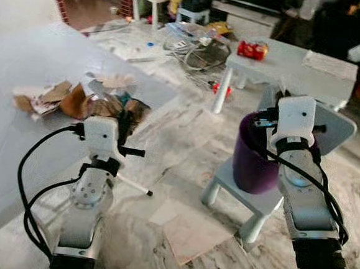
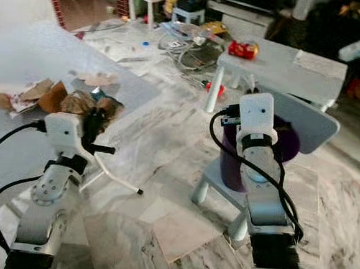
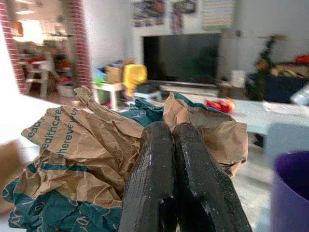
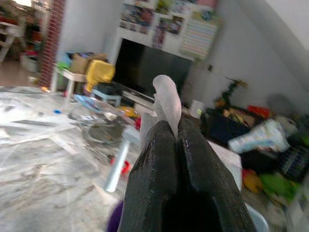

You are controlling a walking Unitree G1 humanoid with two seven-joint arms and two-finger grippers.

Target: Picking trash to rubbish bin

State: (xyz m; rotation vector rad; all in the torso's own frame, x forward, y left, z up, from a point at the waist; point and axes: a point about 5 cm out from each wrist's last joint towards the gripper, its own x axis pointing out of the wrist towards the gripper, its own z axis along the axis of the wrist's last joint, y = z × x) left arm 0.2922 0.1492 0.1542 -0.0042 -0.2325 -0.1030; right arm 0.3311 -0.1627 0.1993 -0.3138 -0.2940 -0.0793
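Low in the frame, only one gripper is pinched on trash: the left gripper (image 3: 171, 145) is empty by the crumpled brown paper (image 3: 91, 154), the right gripper (image 4: 169, 130) is closed on a pale scrap (image 4: 166, 96) over the purple bin (image 1: 256, 162), and that scrap could slip from so thin a hold.

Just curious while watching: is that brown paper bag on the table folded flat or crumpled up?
Crumpled. The brown paper bag is full of creases and bunched right in front of the left gripper.

- crumpled paper bag (image 3: 91, 154): brown with teal print and lettering
- bin (image 1: 256, 162): deep purple
- stool (image 1: 259, 203): pale grey-blue
- floor (image 1: 185, 141): white marble, grey veins
- grippers' fingers (image 3: 159, 164): glossy black
- packet (image 1: 252, 50) on low table: red
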